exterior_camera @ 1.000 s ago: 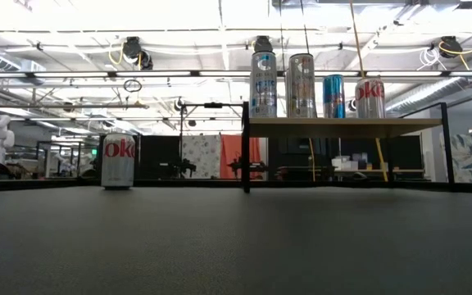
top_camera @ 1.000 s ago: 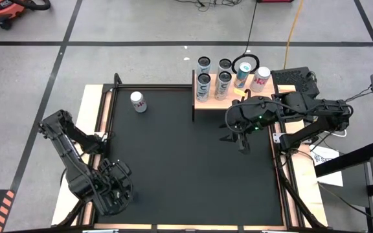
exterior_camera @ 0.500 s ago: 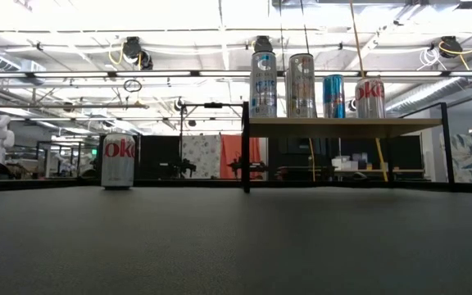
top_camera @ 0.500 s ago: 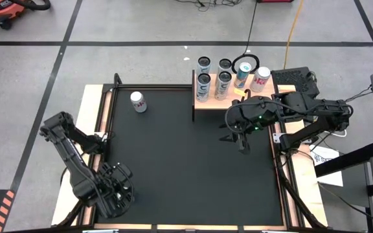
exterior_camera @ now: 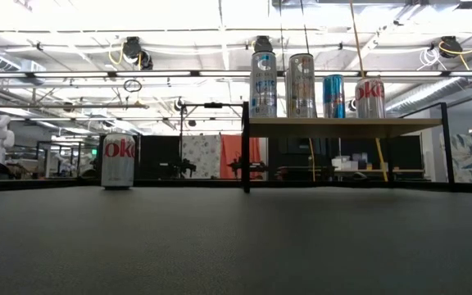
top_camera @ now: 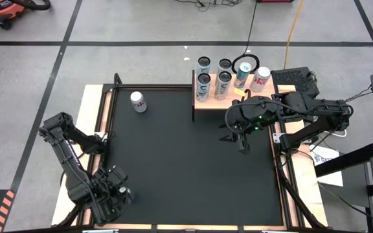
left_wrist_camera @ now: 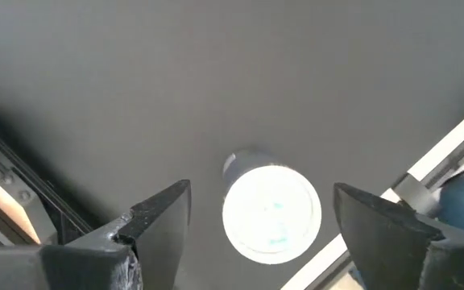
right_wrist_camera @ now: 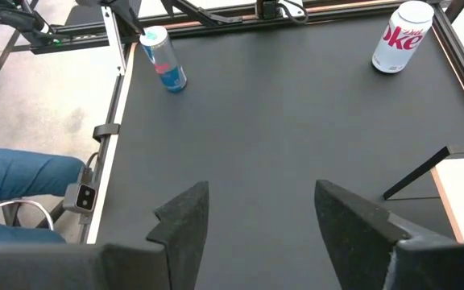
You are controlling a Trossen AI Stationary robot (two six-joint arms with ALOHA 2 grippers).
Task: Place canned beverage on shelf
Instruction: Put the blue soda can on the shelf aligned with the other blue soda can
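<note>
The left gripper (left_wrist_camera: 260, 213) hangs over the near-left corner of the black mat (top_camera: 186, 162), its two fingers (left_wrist_camera: 155, 213) standing well apart with nothing between them. Straight below the gap stands a slim can (left_wrist_camera: 271, 212), seen end-on — pale top, a hint of blue side — upright on the mat close to the frame rail. From the right wrist camera the same can (right_wrist_camera: 163, 60) shows blue and red, standing alone near the mat's edge. From above it is only a small pale spot (top_camera: 127, 191) just beside the left gripper (top_camera: 112, 194).

The right gripper (top_camera: 238, 137) waits above the mat just in front of the shelf (top_camera: 235, 102), its fingers (right_wrist_camera: 184, 213) spread and empty, pointing across the mat.

Out from there, a Coke can (top_camera: 138, 101) stands upright near the far-left corner of the mat, well apart from both grippers; the low camera shows it as a silver can (exterior_camera: 118, 161) with red lettering, left of the shelf's black leg.

The shelf (exterior_camera: 342, 127) is a light-wood board on black legs at the mat's far edge, right of centre. Six cans stand on it — four tall silver ones (top_camera: 204, 87) in a square at its left end, then a blue can (top_camera: 241, 76) and a red-and-white can (top_camera: 260, 77) to the right. From table height, two silver cans (exterior_camera: 263, 84), the blue (exterior_camera: 333, 96) and the red-and-white (exterior_camera: 369, 98) line up along the board.

A person's leg in blue jeans (right_wrist_camera: 18, 181) shows beyond the table.
</note>
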